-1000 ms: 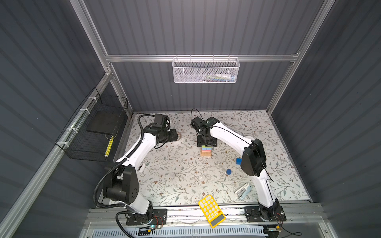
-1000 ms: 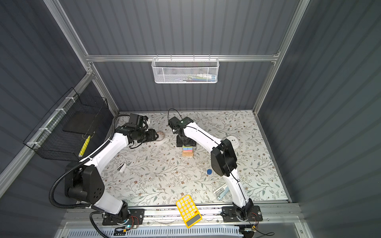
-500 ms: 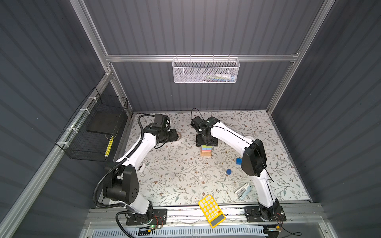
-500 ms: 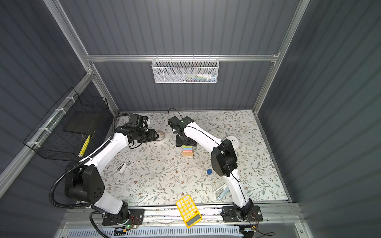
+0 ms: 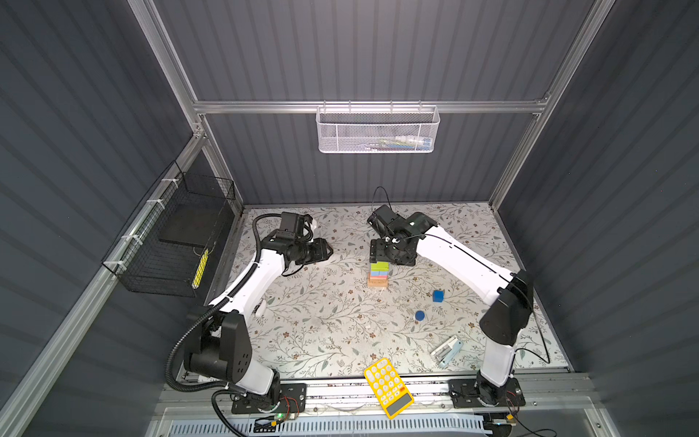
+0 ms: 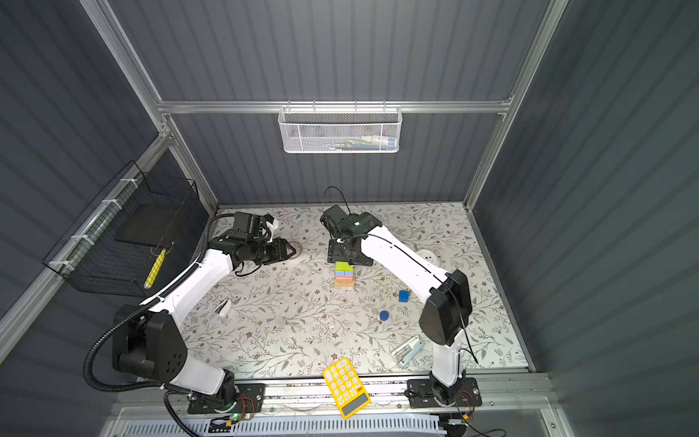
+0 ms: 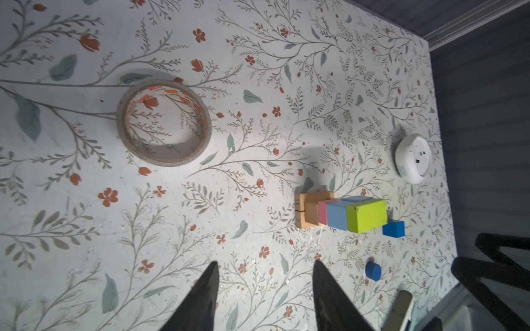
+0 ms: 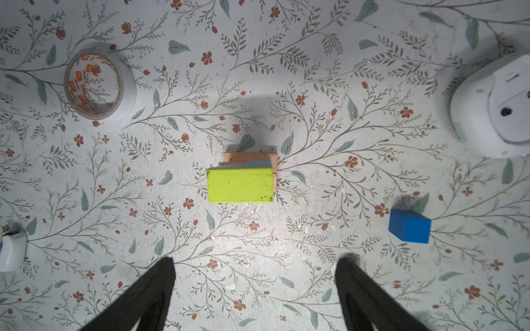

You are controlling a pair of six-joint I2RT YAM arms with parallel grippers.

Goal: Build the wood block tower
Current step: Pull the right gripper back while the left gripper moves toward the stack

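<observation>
The tower (image 5: 379,274) (image 6: 344,275) stands mid-table: tan bars at the base, then pink, light blue and a lime-green bar on top (image 8: 240,184) (image 7: 365,215). My right gripper (image 8: 255,260) (image 5: 386,252) hovers just above and behind it, open, with nothing between its fingers. A dark-blue cube (image 5: 438,296) (image 8: 410,226) and a dark-blue short cylinder (image 5: 419,315) (image 7: 373,270) lie loose on the table to the tower's right. My left gripper (image 7: 265,263) (image 5: 326,249) hangs off to the left of the tower, open and empty.
A tape roll (image 7: 172,162) (image 8: 127,94) lies beside the left gripper. A white round device (image 7: 413,157) (image 6: 427,257) sits at back right. A pale-blue stapler (image 5: 448,350) and yellow calculator (image 5: 387,386) are near the front edge. A black wire basket (image 5: 170,242) hangs on the left wall.
The right gripper's jaws have spread wider and it has drawn slightly up and back from the green bar, which stays on the tower. The left arm has moved only slightly.
</observation>
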